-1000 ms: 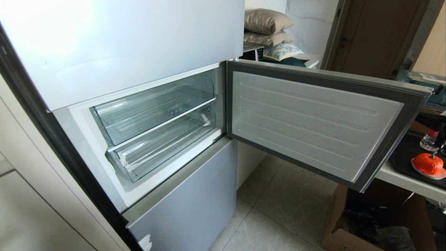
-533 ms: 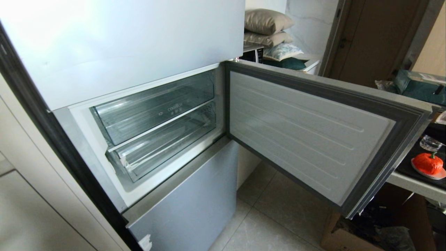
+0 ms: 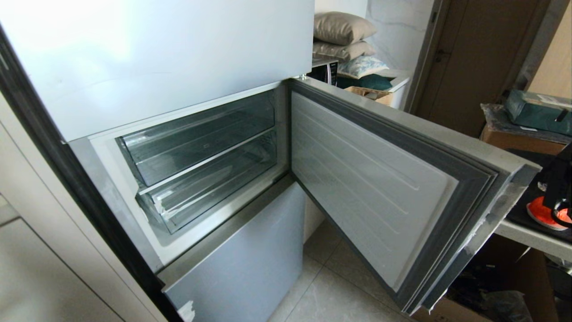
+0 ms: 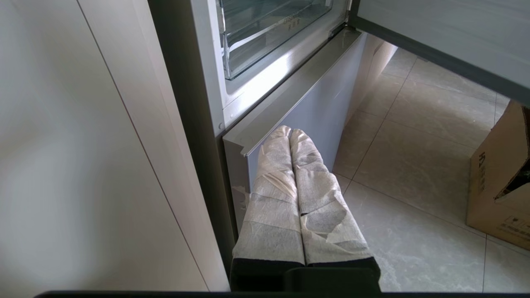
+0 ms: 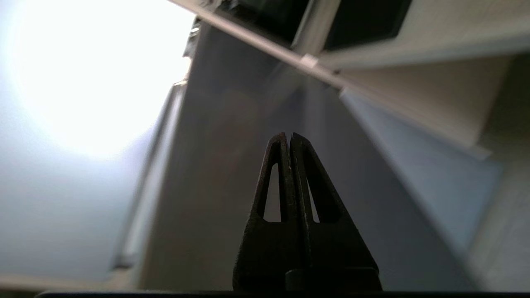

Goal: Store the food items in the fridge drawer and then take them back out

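The left gripper [image 4: 290, 134] hung parked low beside the fridge's lower door [image 3: 241, 264], its wrapped fingers pressed together, idle. The fridge drawer [image 3: 210, 190] sat pushed in and seemingly empty behind the open compartment door [image 3: 371, 188], which left access clear. At the far right, the fruit [image 3: 541, 210] waited on a dark tray [image 3: 523, 213]. The right gripper [image 5: 289, 136] was empty, its jaws together.

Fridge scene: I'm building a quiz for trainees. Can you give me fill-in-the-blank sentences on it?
1. The fridge door stands ____.
2. The orange-red fruit sits on the side table, not in the fridge ____.
3. The left gripper points nearly level with its fingers ____.

Missing words: open; drawer; shut
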Controlling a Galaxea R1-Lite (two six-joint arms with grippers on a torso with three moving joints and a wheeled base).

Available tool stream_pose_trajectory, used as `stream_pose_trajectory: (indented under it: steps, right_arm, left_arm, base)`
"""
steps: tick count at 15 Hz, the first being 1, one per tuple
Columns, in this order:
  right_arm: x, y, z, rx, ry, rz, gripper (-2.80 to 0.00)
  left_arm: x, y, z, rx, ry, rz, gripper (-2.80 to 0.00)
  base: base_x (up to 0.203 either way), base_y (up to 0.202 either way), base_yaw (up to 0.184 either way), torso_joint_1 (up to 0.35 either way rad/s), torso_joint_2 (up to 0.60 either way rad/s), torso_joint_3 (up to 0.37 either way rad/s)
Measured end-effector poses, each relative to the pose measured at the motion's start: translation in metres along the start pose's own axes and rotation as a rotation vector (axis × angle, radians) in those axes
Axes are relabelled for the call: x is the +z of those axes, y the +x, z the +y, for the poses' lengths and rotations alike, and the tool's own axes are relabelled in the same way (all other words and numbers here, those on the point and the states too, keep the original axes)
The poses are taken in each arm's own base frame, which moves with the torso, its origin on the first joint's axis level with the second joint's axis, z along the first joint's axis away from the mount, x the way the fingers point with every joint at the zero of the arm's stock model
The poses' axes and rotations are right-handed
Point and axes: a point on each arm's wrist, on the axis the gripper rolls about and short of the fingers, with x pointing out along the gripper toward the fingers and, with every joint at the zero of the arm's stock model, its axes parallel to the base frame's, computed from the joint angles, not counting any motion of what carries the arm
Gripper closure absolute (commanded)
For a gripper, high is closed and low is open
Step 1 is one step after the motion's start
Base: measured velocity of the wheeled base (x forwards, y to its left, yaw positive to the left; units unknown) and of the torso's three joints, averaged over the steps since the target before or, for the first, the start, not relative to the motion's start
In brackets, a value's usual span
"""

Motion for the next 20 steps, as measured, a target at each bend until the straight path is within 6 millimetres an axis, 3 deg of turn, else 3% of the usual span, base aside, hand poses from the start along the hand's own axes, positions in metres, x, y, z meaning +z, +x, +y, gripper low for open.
stream_pose_trajectory:
  steps: [3,6,10,13,20]
  right_arm:
    - [-0.013,0.037,0.011,-0.094,-0.115,-0.104,0.0]
    - [-0.034,0.082,0.007,-0.158,-0.189,-0.096,0.0]
    - [-0.098,0.135,0.008,-0.042,-0.343,0.081,0.0]
    - [-0.148,0.155,0.027,0.131,-0.405,0.212,0.0]
    - [-0.221,0.194,0.084,0.489,-0.434,0.41,0.0]
  left_arm:
    - [0.0,0.0,0.0,0.0,0.0,0.0,0.0]
    - [0.0,0.0,0.0,0.0,0.0,0.0,0.0]
    - [0.0,0.0,0.0,0.0,0.0,0.0,0.0]
    - [0.0,0.0,0.0,0.0,0.0,0.0,0.0]
    - [0.0,0.0,0.0,0.0,0.0,0.0,0.0]
  base:
    - [0.0,0.0,0.0,0.0,0.0,0.0]
    - [0.0,0.0,0.0,0.0,0.0,0.0]
    - [0.0,0.0,0.0,0.0,0.0,0.0]
    - [0.0,0.0,0.0,0.0,0.0,0.0]
    - [0.0,0.0,0.0,0.0,0.0,0.0]
